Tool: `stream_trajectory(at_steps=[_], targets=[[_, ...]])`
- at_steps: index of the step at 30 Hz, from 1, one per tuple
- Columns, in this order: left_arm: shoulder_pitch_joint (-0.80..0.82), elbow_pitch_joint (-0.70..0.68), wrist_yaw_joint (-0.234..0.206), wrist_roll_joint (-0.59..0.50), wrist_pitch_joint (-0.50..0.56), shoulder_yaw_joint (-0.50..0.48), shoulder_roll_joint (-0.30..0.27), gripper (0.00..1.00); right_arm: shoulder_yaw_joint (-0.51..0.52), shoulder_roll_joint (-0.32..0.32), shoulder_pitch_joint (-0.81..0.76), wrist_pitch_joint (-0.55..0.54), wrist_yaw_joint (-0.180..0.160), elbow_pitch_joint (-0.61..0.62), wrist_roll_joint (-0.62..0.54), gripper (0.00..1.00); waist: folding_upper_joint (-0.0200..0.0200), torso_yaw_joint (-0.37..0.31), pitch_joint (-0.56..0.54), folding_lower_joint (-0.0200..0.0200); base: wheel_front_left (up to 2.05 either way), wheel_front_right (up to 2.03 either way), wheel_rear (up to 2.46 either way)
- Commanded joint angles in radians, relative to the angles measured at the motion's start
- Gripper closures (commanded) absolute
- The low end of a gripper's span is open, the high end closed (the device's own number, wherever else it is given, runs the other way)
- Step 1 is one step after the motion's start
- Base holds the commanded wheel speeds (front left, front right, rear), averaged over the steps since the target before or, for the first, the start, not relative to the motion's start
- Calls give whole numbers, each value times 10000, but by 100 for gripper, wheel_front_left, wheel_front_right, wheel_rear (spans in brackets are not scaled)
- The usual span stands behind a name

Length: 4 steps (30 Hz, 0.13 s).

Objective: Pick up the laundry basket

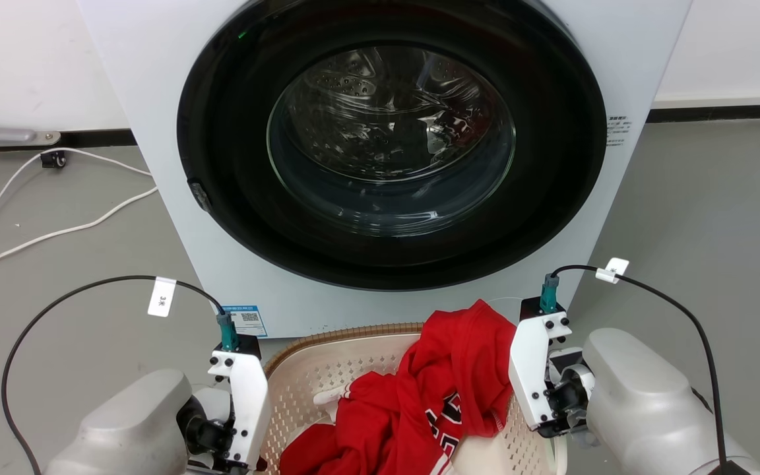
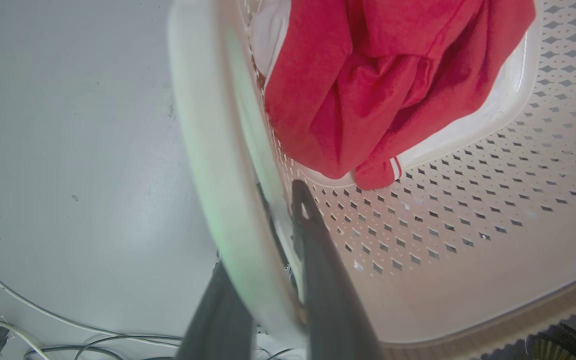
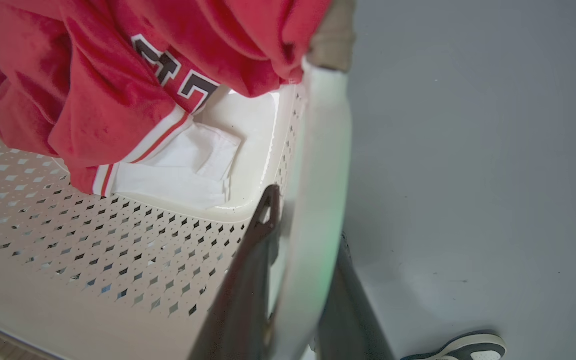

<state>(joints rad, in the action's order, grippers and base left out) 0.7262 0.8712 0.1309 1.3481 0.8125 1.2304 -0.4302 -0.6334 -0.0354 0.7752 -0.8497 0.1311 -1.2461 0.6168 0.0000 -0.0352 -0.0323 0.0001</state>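
The laundry basket (image 1: 327, 373), cream-white and perforated with a brown ribbed rim, sits at the bottom centre of the head view, in front of the washer. A red garment (image 1: 446, 389) with white trim lies in it over a white cloth (image 3: 178, 170). My left gripper (image 1: 248, 409) is at the basket's left side. In the left wrist view its fingers (image 2: 318, 260) straddle the white handle (image 2: 218, 190), one inside the wall and one outside. My right gripper (image 1: 532, 386) clasps the right handle (image 3: 318, 175) the same way, with one finger (image 3: 253, 260) inside the basket.
The white washer (image 1: 175, 218) with its round dark door (image 1: 390, 142) shut stands directly behind the basket. White cables (image 1: 57, 231) trail over the grey floor at left. A person's dark and white shoe (image 3: 463, 347) is on the floor beside the basket's right side.
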Motion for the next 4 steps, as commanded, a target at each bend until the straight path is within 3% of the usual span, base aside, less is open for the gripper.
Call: stream_trajectory(at_steps=[1, 4], targets=[[-62, 138, -13, -102, 70, 99, -197, 100, -73, -273, 110, 33, -7, -51, -24, 100, 0, 1, -5, -1, 0, 0, 0], [-86, 145, -13, -90, 74, 110, -201, 100, -120, -271, 78, 48, -7, -65, 7, 100, 0, 2, -23, -1, 0, 0, 0]])
